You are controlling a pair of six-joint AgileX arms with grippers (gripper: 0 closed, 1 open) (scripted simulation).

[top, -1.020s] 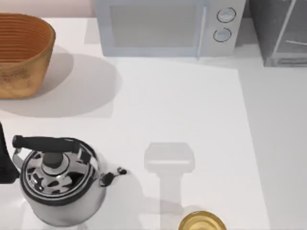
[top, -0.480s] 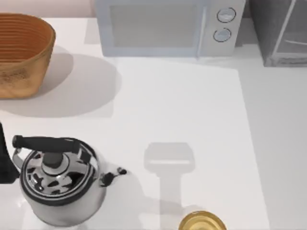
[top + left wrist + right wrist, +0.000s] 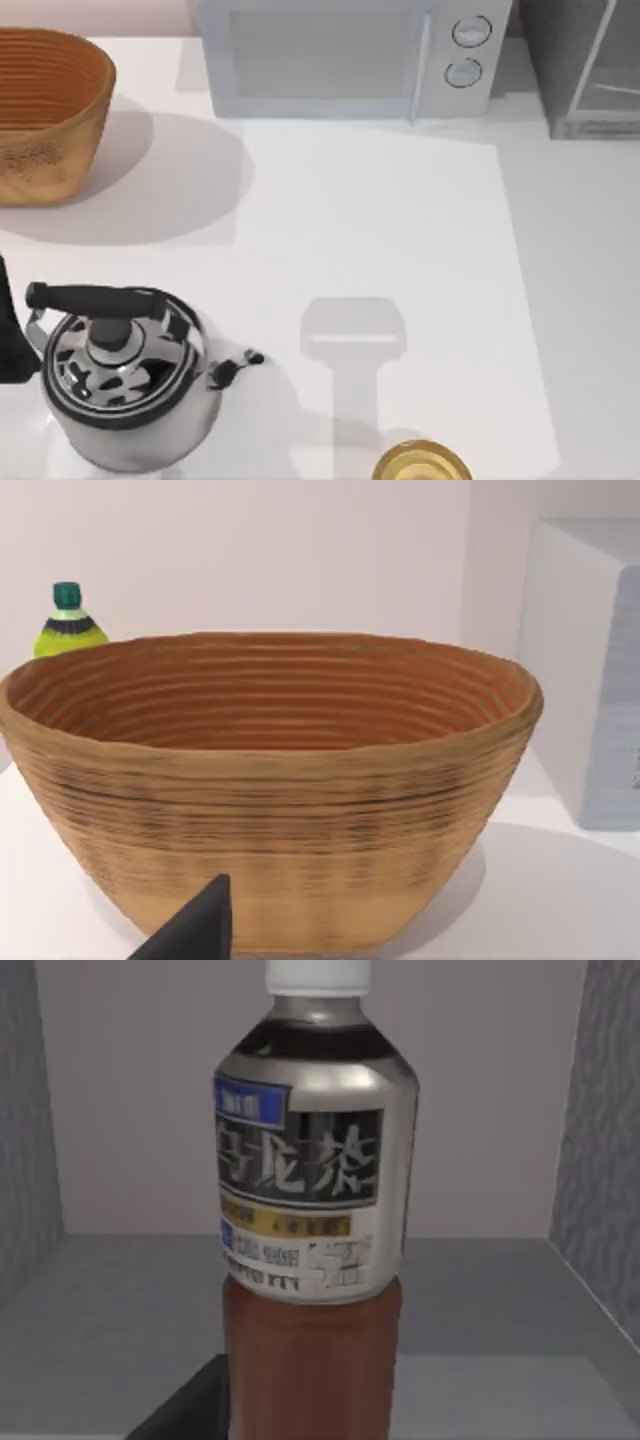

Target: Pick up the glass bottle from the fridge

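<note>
While the right wrist view is looking straight into the fridge (image 3: 600, 1160), the glass bottle (image 3: 312, 1190) is standing upright on the grey fridge floor, close in front of the camera, white cap (image 3: 318, 974) at the top, a silver label around its shoulder and brown liquid showing below. A dark wedge at the lower edge of that view is probably one finger of the right claw (image 3: 185, 1412), lying just beside the bottle's base; how far the right claw is open, and whether it is touching the bottle, cannot be told. The left claw (image 3: 195, 932) is sitting parked near the woven basket (image 3: 270, 780), only one dark fingertip showing, so its opening cannot be told either. In the top view the fridge (image 3: 585, 65) is occupying the far right corner of the tabletop (image 3: 400, 230), beside the microwave (image 3: 345, 55), with the kettle (image 3: 125, 375) and an amber jar (image 3: 422, 464) near the front edge. Judged risks: the bottle is tall and narrow, so a finger pushing its lower body off-centre could be tipping it against the back wall; a closure on the smooth label could be slipping; the fridge side walls are leaving little room for a wide approach. The label is carrying large pale East Asian characters on a dark band, a blue patch above and a gold strip below; the small print is not legible.
</note>
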